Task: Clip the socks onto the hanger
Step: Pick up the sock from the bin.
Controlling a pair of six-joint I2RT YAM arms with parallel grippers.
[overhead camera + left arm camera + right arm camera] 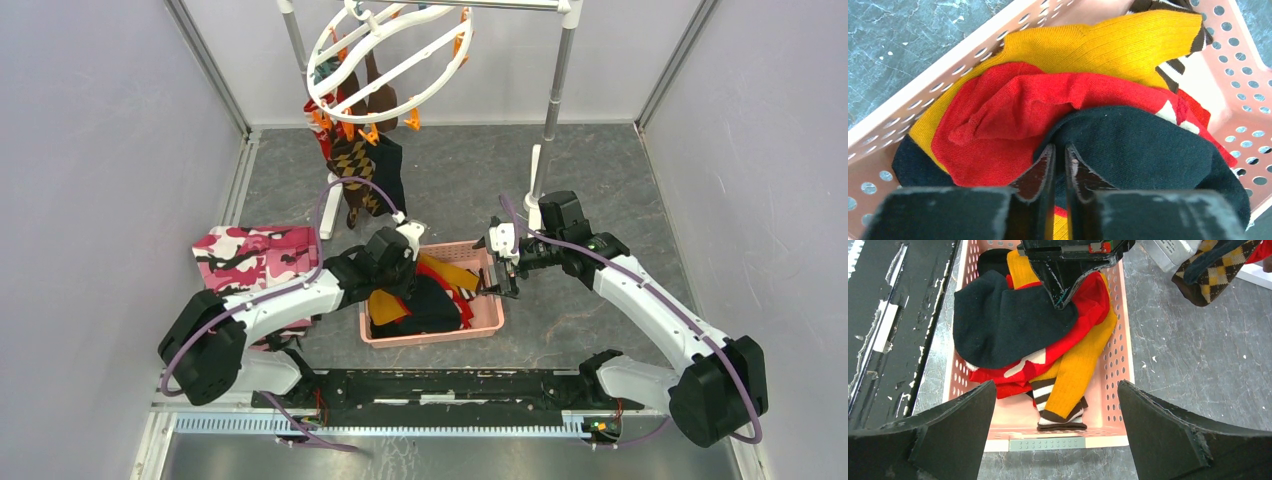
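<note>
The white ring hanger (390, 55) hangs at the back with orange clips. An argyle sock (355, 160) and other dark socks are clipped under it. More socks lie in the pink basket (430, 335): a black sock (1143, 145), a red sock (1008, 115) and a mustard yellow sock (1108, 45). My left gripper (1060, 150) is down in the basket, its jaws pinched together on a fold of the black sock. My right gripper (1055, 385) hovers open over the basket's right end, holding nothing.
A pink camouflage cloth (250, 255) lies left of the basket. The metal rack pole (560, 80) and its white foot stand behind the right arm. A striped brown-and-white sock (1060, 412) lies at the basket's near end in the right wrist view.
</note>
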